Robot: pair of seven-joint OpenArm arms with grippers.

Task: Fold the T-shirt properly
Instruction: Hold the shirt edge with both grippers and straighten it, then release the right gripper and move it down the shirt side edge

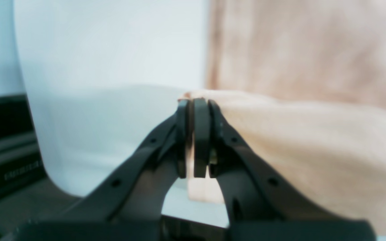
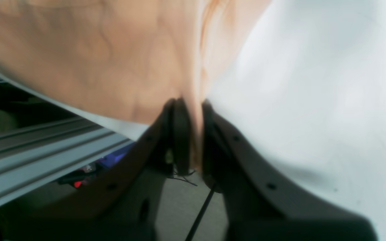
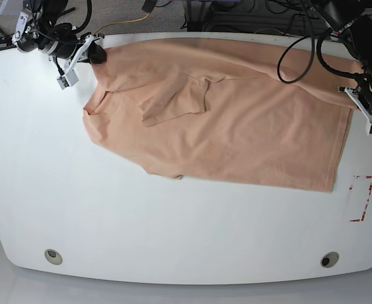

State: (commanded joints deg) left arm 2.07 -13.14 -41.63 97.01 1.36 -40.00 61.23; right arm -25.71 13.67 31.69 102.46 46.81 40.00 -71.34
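Note:
The peach T-shirt (image 3: 236, 120) lies spread across the far half of the white table (image 3: 173, 240), with one sleeve folded onto its chest. My right gripper (image 3: 97, 56) is at the shirt's far left corner. In the right wrist view this gripper (image 2: 193, 110) is shut on a pinched fold of the shirt (image 2: 95, 57). My left gripper (image 3: 348, 90) is at the shirt's far right corner. In the left wrist view this gripper (image 1: 196, 105) is shut on the shirt's edge (image 1: 297, 134), lifted a little off the table.
A red-marked rectangle (image 3: 361, 198) is on the table at the right. Two round holes (image 3: 53, 256) (image 3: 329, 259) sit near the front edge. Cables (image 3: 300, 50) run along the back right. An aluminium rail (image 2: 28, 147) runs beside the table.

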